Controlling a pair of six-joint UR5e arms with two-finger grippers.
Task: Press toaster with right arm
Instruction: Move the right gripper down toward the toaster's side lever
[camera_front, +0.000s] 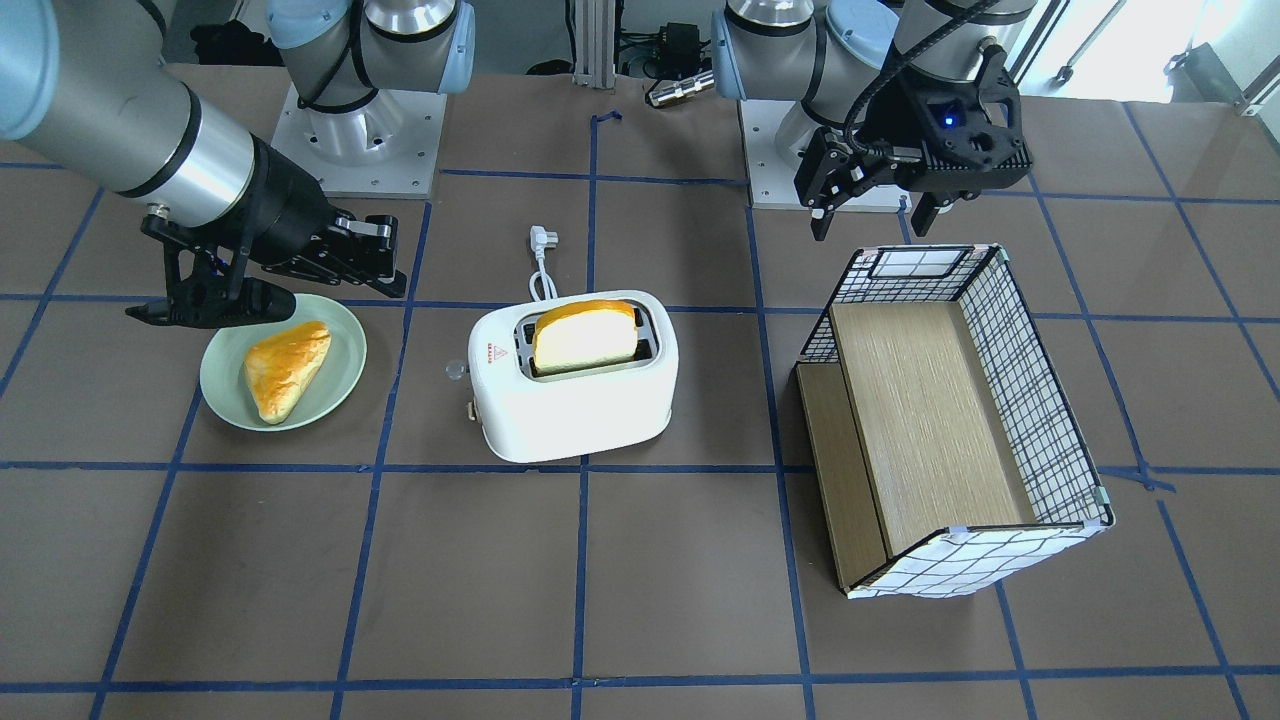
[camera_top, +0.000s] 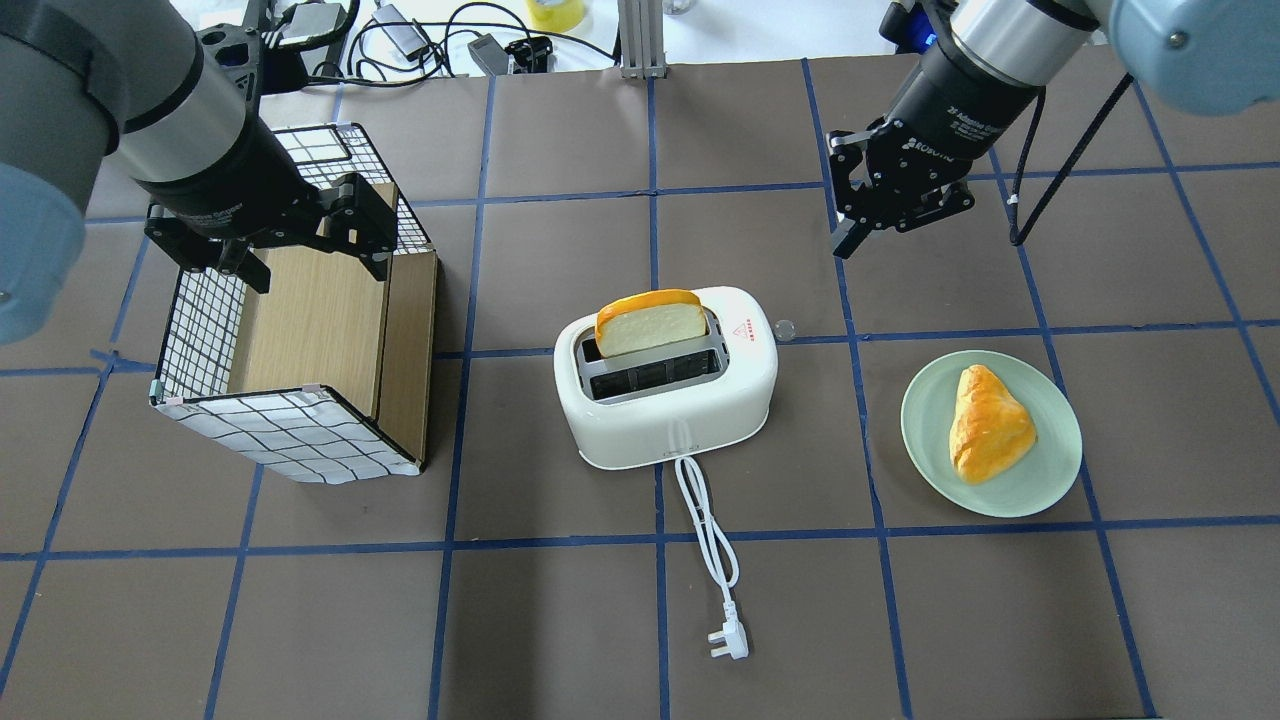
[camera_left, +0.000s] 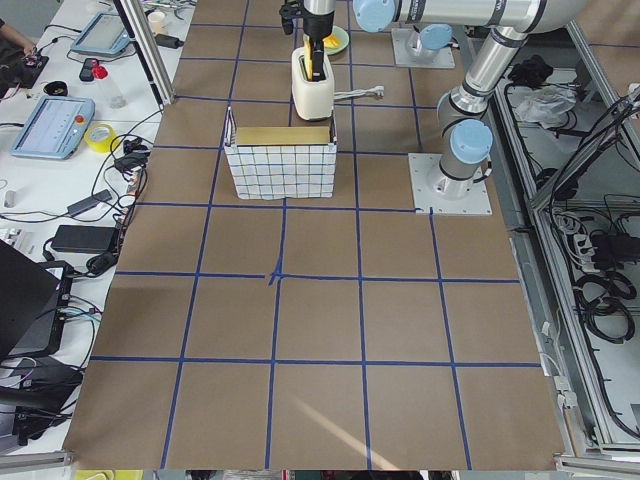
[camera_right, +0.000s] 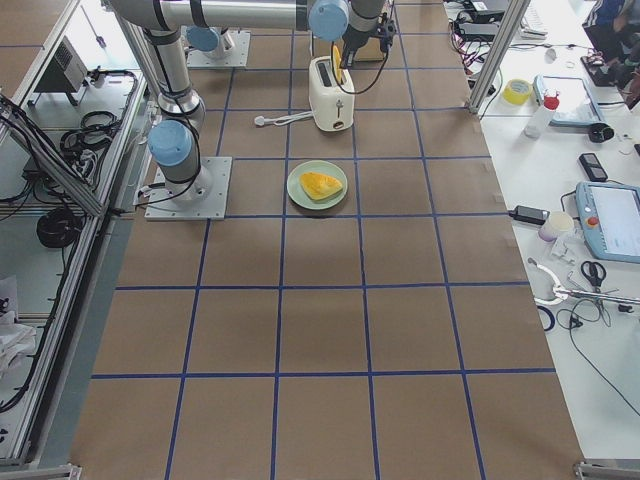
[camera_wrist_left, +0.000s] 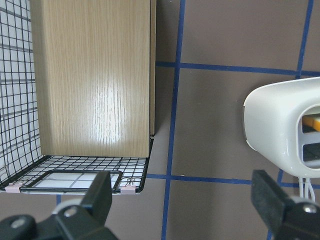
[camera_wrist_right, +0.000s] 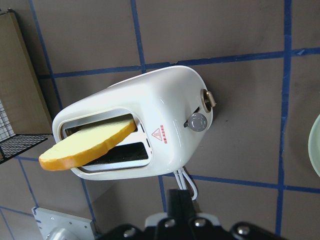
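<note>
Toaster (camera_top: 665, 410) mid-table, long axis left-right. Knob (camera_top: 784, 327) end faces robot's right edge. Red triangle mark (camera_top: 743, 327) on top, its small print unreadable. Right gripper (camera_top: 843, 240), printed "ROBOTIQ", fingers pressed together, hangs beyond knob. Left gripper (camera_top: 315, 265) spread.

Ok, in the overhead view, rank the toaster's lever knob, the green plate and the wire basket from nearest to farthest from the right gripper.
Measured from the right gripper:
1. lever knob, just below it at the right end of the toaster.
2. green plate, farther down on the right side.
3. wire basket, across the table on the left side.
</note>
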